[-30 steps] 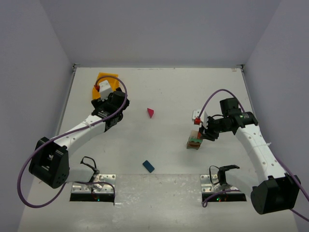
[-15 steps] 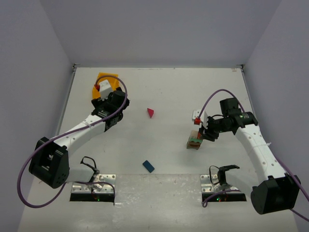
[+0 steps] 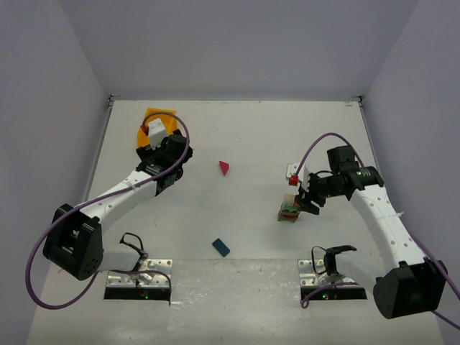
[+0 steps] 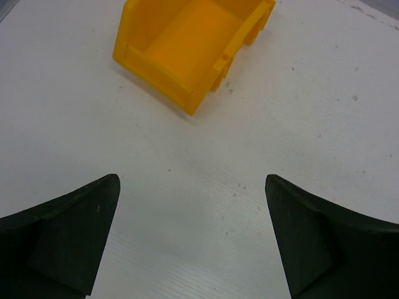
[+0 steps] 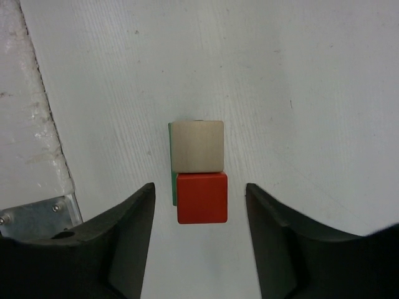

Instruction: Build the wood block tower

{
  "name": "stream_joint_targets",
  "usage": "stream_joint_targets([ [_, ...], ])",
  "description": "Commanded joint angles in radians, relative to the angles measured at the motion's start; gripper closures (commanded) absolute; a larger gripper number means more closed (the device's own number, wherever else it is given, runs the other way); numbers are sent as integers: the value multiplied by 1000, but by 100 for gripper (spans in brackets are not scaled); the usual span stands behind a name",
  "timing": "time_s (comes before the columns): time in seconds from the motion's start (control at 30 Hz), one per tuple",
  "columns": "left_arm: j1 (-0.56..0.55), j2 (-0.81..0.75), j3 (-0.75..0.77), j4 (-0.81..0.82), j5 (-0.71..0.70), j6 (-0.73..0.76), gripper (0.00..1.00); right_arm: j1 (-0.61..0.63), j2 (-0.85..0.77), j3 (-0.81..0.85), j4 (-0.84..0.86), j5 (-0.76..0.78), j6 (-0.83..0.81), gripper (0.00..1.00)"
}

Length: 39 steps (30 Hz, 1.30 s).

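my right fingers (image 5: pixel 112 249) spread clear either side of the red block (image 5: pixel 201 198); left fingers (image 4: pixel 56 237) wide, empty. risk: sideways drift lifting off clips the tower (image 3: pixel 289 210), topples it.

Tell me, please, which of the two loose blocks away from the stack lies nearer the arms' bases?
The blue block, lying flat toward the near edge of the table. The magenta prism sits farther back, around the middle.

The tower (image 3: pixel 290 210) stands at the right, a prism (image 3: pixel 225 167) and a brick (image 3: pixel 221 247) lie midway, the bin (image 3: pixel 159 121) back left.
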State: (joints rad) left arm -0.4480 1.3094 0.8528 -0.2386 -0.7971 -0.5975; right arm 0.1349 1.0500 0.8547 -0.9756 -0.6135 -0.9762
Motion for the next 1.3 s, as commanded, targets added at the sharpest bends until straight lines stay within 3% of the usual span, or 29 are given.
stream_joint_targets([
  [0.0,-1,1,38,12,12,17,0,7,-10,3,12,-16,-1,30],
  [0.23,-3,1,37,12,20,19,0,8,-39,10,-11,10,-15,1],
  [0.5,-27,-5,48,12,6,30,0,6,-86,105,-17,11,-13,1],
  [0.77,-114,-25,28,83,-18,43,0,8,-149,240,49,-147,5,1],
  [0.93,-153,-32,0,178,29,78,0,9,-141,293,338,-226,244,1],
  [1.03,-152,-35,-22,261,90,92,0,8,-110,314,556,-214,480,1],
  [1.17,-150,-15,0,294,144,91,0,10,-28,331,774,-213,926,1],
  [1.23,-132,-18,3,274,205,88,0,23,12,325,826,-291,1087,1],
  [1.27,-111,-19,-1,271,211,87,0,45,23,324,849,-312,1089,1],
])
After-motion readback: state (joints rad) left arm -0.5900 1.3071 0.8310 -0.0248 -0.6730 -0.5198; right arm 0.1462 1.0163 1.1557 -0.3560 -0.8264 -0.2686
